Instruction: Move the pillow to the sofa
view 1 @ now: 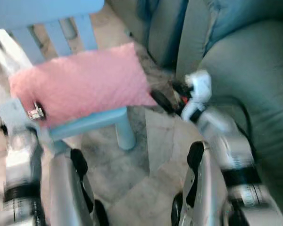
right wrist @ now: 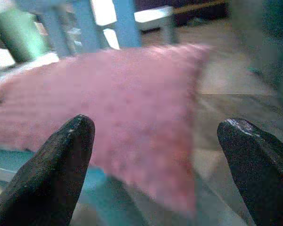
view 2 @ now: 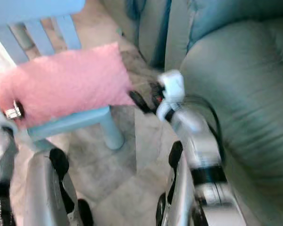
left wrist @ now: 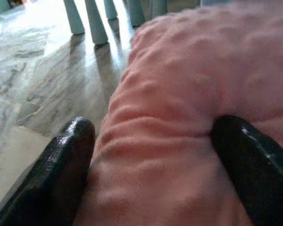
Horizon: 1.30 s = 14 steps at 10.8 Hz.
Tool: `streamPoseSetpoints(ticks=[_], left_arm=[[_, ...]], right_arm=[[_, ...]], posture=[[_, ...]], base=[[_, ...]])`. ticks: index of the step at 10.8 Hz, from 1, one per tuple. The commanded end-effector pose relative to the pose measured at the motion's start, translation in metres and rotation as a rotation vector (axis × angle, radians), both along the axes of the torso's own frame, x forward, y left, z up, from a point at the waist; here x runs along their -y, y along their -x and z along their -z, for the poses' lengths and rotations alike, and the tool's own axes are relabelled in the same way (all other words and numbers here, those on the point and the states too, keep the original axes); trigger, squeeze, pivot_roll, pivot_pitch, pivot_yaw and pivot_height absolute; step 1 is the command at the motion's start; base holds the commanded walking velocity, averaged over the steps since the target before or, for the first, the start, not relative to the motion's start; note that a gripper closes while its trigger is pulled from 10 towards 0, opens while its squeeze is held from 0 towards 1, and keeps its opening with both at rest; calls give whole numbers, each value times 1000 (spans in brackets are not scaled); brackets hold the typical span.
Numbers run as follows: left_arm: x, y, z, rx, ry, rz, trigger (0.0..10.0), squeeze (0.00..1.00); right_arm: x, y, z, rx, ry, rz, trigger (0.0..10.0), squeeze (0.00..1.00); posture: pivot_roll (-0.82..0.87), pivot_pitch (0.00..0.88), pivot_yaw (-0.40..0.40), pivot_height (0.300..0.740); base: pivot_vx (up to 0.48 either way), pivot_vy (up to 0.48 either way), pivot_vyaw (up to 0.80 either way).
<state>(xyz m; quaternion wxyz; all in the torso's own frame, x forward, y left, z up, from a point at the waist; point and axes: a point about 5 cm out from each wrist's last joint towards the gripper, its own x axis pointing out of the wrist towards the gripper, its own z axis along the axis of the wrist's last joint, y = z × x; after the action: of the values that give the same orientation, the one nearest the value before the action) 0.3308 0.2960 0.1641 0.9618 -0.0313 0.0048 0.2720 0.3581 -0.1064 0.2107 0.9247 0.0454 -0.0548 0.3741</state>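
Observation:
A pink, bumpy pillow [view 1: 85, 82] lies across the seat of a light blue chair [view 1: 92, 121]. My left gripper [left wrist: 151, 155] is at the pillow's left end. It is open, with the pillow's edge [left wrist: 188, 94] bulging between its two black fingers [left wrist: 68, 155]. My right gripper [right wrist: 155, 141] hangs open just off the pillow's right corner [right wrist: 179, 188], a short way from it and not touching. In the eye views its dark fingers [view 1: 162, 101] point at that corner. The grey-green sofa [view 1: 254, 70] stands close on the right.
The chair's slatted back [view 1: 61, 33] rises behind the pillow, and its front leg [view 1: 125, 134] stands on the marbled tile floor [view 1: 146, 188]. A narrow strip of floor separates the chair from the sofa. A blue cushion [view 1: 236, 14] sits on the sofa's back.

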Motion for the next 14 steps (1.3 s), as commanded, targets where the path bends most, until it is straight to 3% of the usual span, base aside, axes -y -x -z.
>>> streamPoseSetpoints(ticks=[1,4,5,6,7,9,11,13,14], left_arm=[[-9,0,4,0,35,-10,10000,0],[-10,-19,-19,77,66,22,10000,0],[-3,-18,-12,31,40,59,10000,0],[-1,-13,-5,11,61,59,10000,0],[3,5,6,-23,72,55,10000,0],[3,31,-21,124,-71,-8,10000,0],[3,38,-58,253,-177,-30,10000,0],[-8,34,-63,221,-144,-64,10000,0],[-18,16,-40,92,-4,-62,10000,0]], right_arm=[[-3,-3,-1,-5,-14,-45,10000,0],[-11,-21,-10,-10,-23,-97,10000,0],[-11,-27,-16,-2,-44,-82,10000,0],[-9,-27,-17,10,-37,-86,10000,0],[-1,-25,-15,11,-25,-83,10000,0],[13,-20,-13,22,-14,-89,10000,0],[25,-18,-17,74,-13,-64,10000,0],[31,-22,-24,78,-39,-35,10000,0],[24,-30,-21,34,-61,-35,10000,0]], posture=[[-29,282,11,319],[-11,294,15,319],[-1,297,19,319],[3,297,22,319],[0,299,25,319],[-1,298,24,319],[12,291,23,319],[10,285,24,319],[10,287,26,319]], base=[[0,0,0],[0,0,0],[0,0,0],[0,0,0],[0,0,0],[0,0,0],[0,0,0],[0,0,0],[0,0,0]])
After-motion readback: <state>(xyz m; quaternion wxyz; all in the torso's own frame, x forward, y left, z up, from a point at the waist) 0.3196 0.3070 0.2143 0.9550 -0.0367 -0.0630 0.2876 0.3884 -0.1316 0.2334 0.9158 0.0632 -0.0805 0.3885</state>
